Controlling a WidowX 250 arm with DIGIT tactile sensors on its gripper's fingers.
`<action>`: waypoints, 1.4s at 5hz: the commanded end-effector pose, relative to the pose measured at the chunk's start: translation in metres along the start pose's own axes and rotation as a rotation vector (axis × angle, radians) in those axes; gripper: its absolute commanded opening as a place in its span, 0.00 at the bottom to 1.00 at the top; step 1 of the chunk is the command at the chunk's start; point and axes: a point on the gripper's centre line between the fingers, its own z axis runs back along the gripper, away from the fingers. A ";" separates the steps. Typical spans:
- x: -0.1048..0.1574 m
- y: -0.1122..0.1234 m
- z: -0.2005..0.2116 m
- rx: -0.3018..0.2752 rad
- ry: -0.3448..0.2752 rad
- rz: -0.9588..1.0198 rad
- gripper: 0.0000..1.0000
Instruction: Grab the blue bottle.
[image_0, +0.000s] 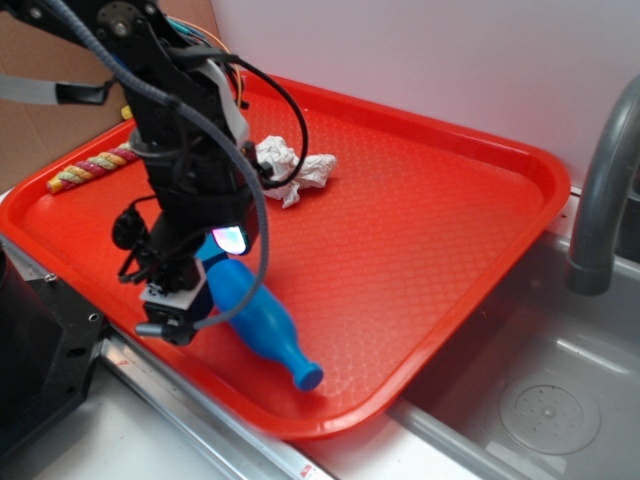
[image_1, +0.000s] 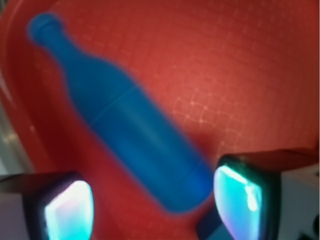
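Note:
The blue bottle (image_0: 258, 322) lies on its side on the red tray (image_0: 450, 250), near the tray's front rim, with its neck pointing toward the front right. My gripper (image_0: 200, 285) hangs over the bottle's base end, and the arm hides part of the base in the exterior view. In the wrist view the blue bottle (image_1: 125, 120) runs diagonally from upper left to lower right over the tray (image_1: 240, 75). Its base reaches in between my glowing fingertips (image_1: 240, 197). The gripper (image_1: 155, 210) is open, with a red gap between the left pad and the bottle.
A crumpled white paper (image_0: 292, 165) and a striped rope stick (image_0: 90, 168) lie at the back left of the tray. A small dark blue piece (image_1: 212, 231) shows beside the right finger. A metal sink (image_0: 545, 400) and a grey faucet (image_0: 600, 200) stand to the right.

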 end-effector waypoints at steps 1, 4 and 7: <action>0.013 0.016 -0.003 0.005 0.023 -0.136 1.00; 0.012 -0.034 -0.029 -0.068 0.036 -0.365 1.00; -0.003 -0.073 -0.031 -0.123 0.036 -0.267 0.00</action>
